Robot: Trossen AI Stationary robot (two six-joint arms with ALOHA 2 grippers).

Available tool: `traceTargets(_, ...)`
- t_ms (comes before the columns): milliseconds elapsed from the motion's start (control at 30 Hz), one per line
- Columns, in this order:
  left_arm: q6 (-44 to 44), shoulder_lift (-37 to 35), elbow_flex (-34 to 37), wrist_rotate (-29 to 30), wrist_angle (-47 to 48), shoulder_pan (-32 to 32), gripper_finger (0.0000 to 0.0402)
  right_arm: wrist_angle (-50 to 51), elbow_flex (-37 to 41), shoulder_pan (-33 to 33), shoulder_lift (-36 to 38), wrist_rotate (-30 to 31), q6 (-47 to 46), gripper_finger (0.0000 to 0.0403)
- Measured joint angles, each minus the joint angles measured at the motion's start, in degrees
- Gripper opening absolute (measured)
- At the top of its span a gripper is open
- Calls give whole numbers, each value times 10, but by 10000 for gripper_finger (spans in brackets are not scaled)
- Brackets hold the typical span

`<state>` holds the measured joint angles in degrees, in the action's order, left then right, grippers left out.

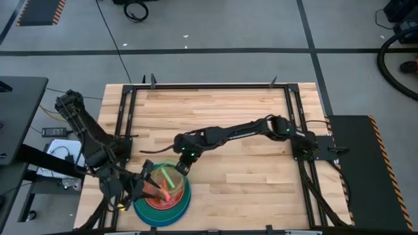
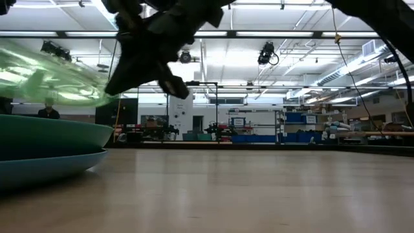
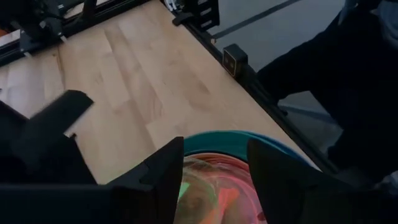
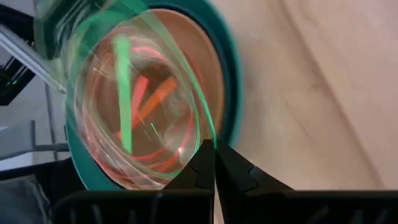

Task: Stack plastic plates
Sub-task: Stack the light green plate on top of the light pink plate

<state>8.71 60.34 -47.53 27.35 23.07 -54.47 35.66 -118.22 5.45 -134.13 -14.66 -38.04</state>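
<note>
Wooden desk (image 1: 248, 124): right hand (image 4: 214, 163) pinched on green plate (image 4: 134, 93) rim above stack (image 1: 163, 196). Left hand (image 3: 214, 177), fingers apart, beside it. Low view shows plate lifted, tilted.

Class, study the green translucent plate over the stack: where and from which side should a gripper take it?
By its thin rim, edge-on from the table's middle. The green plate hangs tilted over the stack, its bowl too broad to span; the right gripper pinches that rim there. The left gripper is open by the stack's other side.

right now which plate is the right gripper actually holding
The green translucent plate: the right gripper pinches its rim, tilted above the stack; the others lie nested below.
</note>
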Motion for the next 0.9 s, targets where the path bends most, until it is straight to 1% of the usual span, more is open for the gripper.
traceTargets(267, 28, 0, 0, 0, 10, -4, 183, -17, -83, 9, -73, -4, 17, 9)
traceTargets(533, 51, 0, 0, 0, 22, -4, 183, -38, -93, 13, -84, -14, 27, 11)
traceTargets(600, 55, 0, 0, 0, 21, -4, 183, -44, -93, 13, -84, -20, 32, 18)
traceTargets(733, 61, 0, 0, 0, 21, -4, 183, -51, -93, 17, -84, -55, 33, 45)
traceTargets(900, 72, 0, 0, 0, 21, -3, 183, -49, -93, 20, -84, -47, 52, 81)
